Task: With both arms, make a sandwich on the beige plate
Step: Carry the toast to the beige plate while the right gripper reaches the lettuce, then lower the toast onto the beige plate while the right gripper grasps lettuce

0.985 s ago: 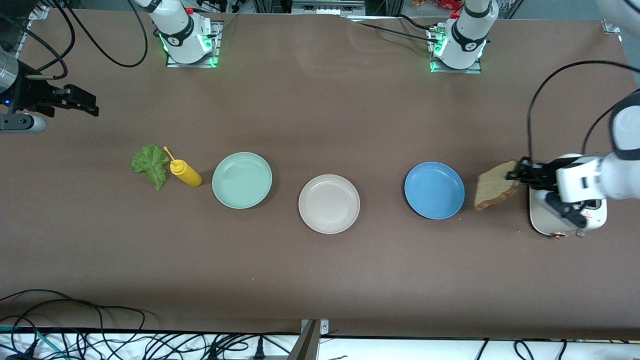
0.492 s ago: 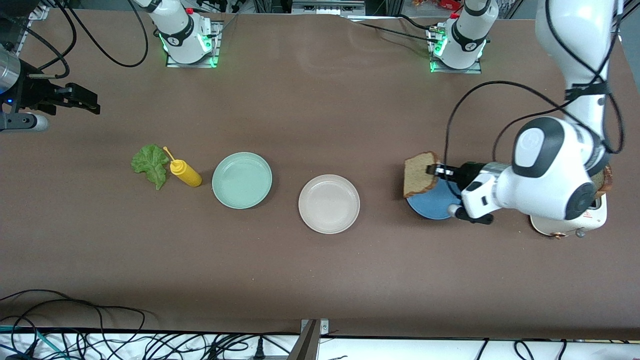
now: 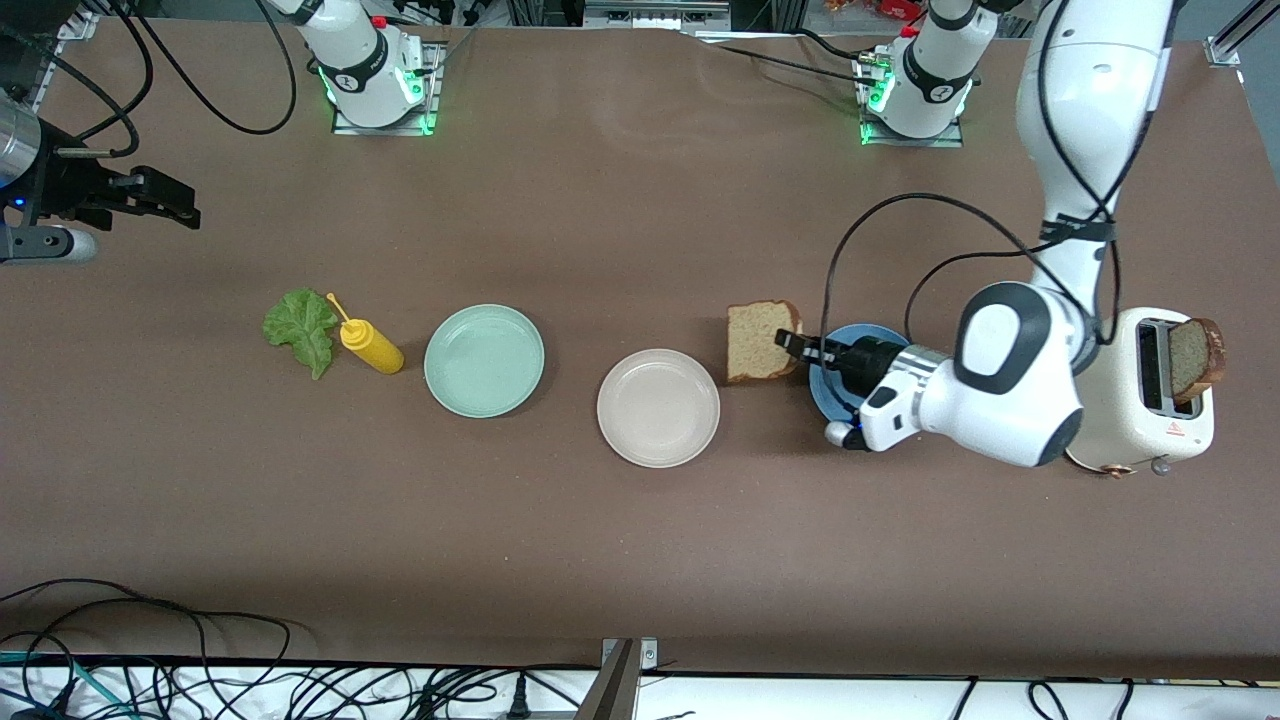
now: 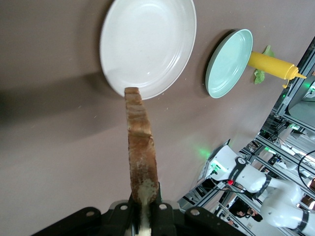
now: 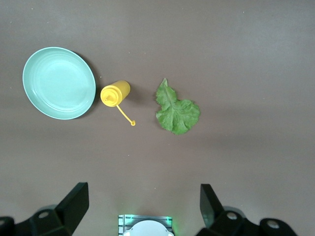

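My left gripper [image 3: 797, 346] is shut on a square slice of brown bread [image 3: 760, 342] and holds it on edge in the air, over the table between the blue plate [image 3: 838, 392] and the beige plate [image 3: 658, 407]. In the left wrist view the slice [image 4: 141, 142] runs out from the gripper [image 4: 145, 209] toward the rim of the beige plate [image 4: 147, 44], which has nothing on it. A second slice [image 3: 1192, 358] stands in the toaster [image 3: 1165, 425]. The lettuce leaf [image 3: 299, 330] lies at the right arm's end of the table. My right gripper [image 3: 182, 208] waits open and empty above that end, with the lettuce [image 5: 176, 110] in its wrist view.
A yellow squeeze bottle [image 3: 370, 346] lies beside the lettuce, and the mint-green plate [image 3: 484, 360] lies between it and the beige plate. Both show in the right wrist view: the bottle [image 5: 114, 94] and the mint-green plate [image 5: 59, 82]. My left arm covers part of the blue plate.
My left arm has carried the bread slice from beside the toaster, across the blue plate, toward the beige plate. The right arm has not moved.
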Robot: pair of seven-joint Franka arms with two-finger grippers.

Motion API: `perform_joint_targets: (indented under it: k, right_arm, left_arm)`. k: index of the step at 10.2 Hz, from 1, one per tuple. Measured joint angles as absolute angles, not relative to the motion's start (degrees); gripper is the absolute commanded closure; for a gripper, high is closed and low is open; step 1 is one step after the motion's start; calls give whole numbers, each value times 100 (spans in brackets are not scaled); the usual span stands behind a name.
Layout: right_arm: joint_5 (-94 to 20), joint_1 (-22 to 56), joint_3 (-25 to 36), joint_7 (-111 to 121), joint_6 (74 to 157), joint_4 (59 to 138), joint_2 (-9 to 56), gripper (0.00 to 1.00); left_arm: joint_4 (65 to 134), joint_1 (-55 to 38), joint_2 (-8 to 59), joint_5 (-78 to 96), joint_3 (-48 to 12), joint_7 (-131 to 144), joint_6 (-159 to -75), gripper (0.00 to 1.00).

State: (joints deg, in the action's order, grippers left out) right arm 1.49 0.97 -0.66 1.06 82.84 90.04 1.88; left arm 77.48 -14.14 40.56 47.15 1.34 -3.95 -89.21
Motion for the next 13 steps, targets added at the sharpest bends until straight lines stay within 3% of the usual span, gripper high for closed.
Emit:
perform_joint_targets:
  k: [7, 10, 13]
  right_arm:
    - [149, 77, 62, 101, 8293, 9142, 547, 0]
    - [151, 75, 152, 101, 8804, 9633, 570, 0]
    - [312, 74, 220, 101, 9998, 10778, 587, 0]
  left_arm:
    - [7742, -2173, 4456, 5452, 126, -821, -10425, 100]
    - [7739, -2425, 4648, 5706, 123, -823, -10981, 100]
    - [7735, -2520, 4765, 5768, 123, -823, -11386, 100]
